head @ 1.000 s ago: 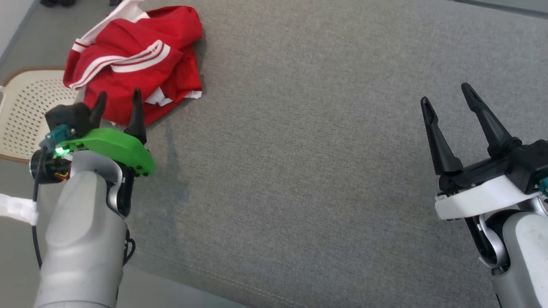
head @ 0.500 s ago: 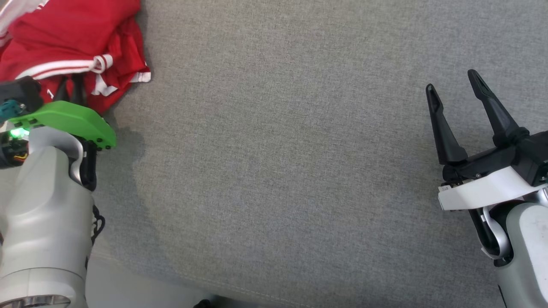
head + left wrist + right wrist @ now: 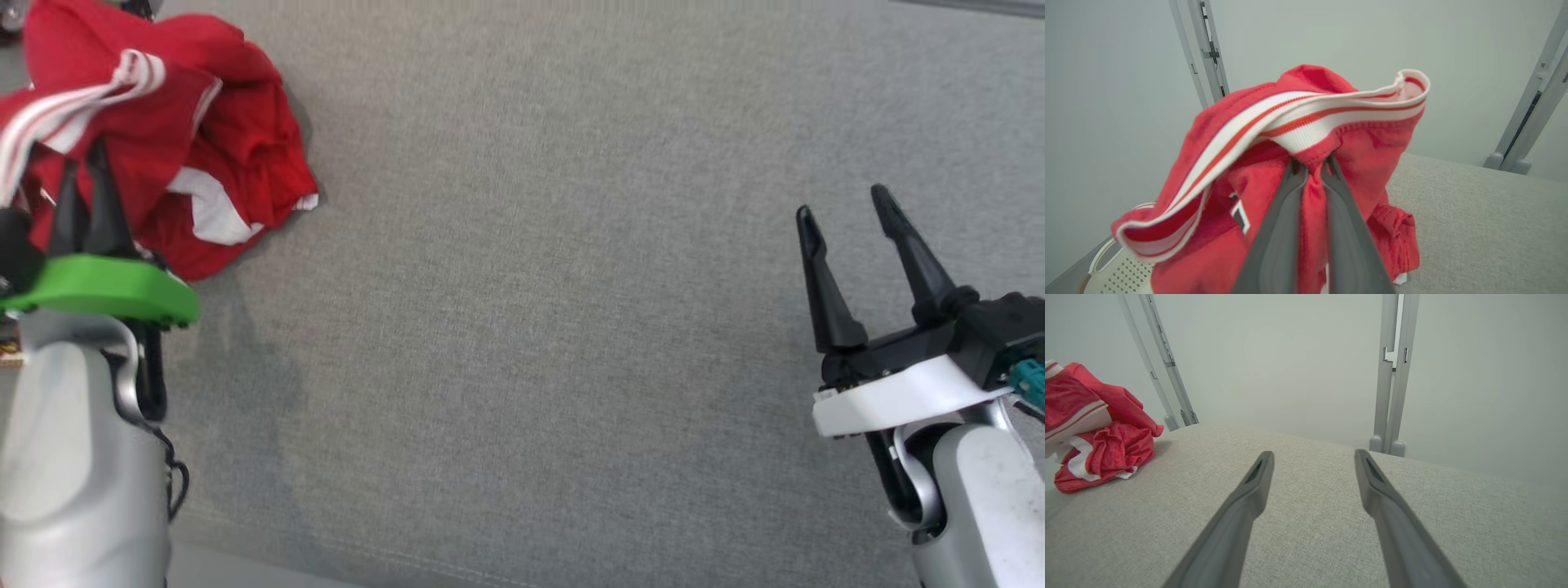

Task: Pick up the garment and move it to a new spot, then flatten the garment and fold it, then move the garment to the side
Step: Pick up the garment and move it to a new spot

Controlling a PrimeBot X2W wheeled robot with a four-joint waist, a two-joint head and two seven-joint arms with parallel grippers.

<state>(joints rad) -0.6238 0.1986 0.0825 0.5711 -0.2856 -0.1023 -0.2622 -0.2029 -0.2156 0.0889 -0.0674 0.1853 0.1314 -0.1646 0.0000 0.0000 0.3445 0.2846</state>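
Jaws on the left gripper (image 3: 82, 159) stand nearly together in the head view, dark against the red garment (image 3: 229, 147) bunched at the far left of the grey padded surface (image 3: 531, 286); the pinch itself is hard to make out from there. Across the surface, the right gripper (image 3: 842, 204) hangs with its fingers spread and nothing between them. From the left wrist the grip is plain: both fingers clamp a fold of red cloth just under the white striped band (image 3: 1306, 118), and a pale perforated basket (image 3: 1122, 273) shows below the garment. From the right wrist, the garment's lower folds rest on the surface's far left corner, well apart from the spread fingers.
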